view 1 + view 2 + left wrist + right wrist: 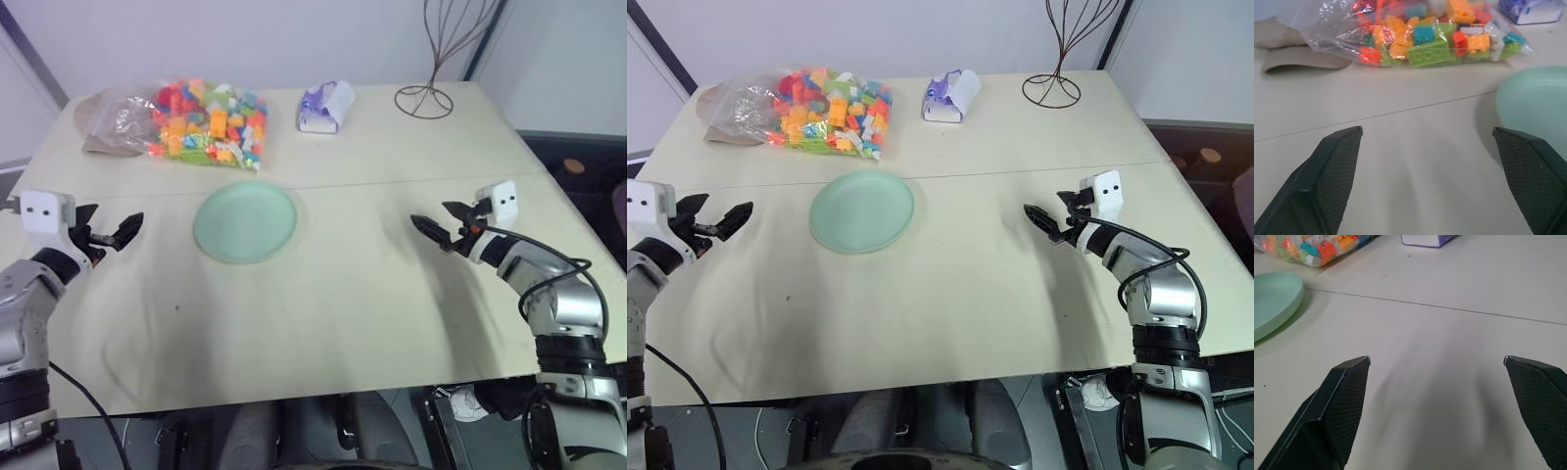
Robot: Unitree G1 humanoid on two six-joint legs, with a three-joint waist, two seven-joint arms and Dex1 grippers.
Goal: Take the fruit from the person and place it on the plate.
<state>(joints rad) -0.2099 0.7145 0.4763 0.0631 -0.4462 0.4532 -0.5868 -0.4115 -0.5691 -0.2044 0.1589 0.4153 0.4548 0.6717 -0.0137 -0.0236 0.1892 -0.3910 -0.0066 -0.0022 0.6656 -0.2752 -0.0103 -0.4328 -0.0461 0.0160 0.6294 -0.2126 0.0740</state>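
Over at the left edge of the tabletop (392, 323) the left gripper (111, 227) hovers just above the surface, fingers spread wide and empty, pointing in toward the middle. Behind it, toward the far left corner, sits the clear bag of toy bricks (201, 122), well out of the way. Moving in, the plate (245, 222) lies flat and bare, left of centre and just short of the seam across the tabletop, nearer the left gripper than the right. Farther back there's a small purple-and-white packet (325, 106) and a wire stand (427, 98) by the far edge. On the right, the right gripper (443, 221) hangs low near the right edge, jaws wide, nothing between them, aimed toward the centre. The fruit and the person handing it over are not on the scene, so both arms look to be waiting for the handoff. Judging ahead: a mango would be smooth, rounded and fairly weighty, likely to slip or bruise, so a grip across its narrower middle, firm but gentle, seems best, then a low release onto the plate so it won't roll.
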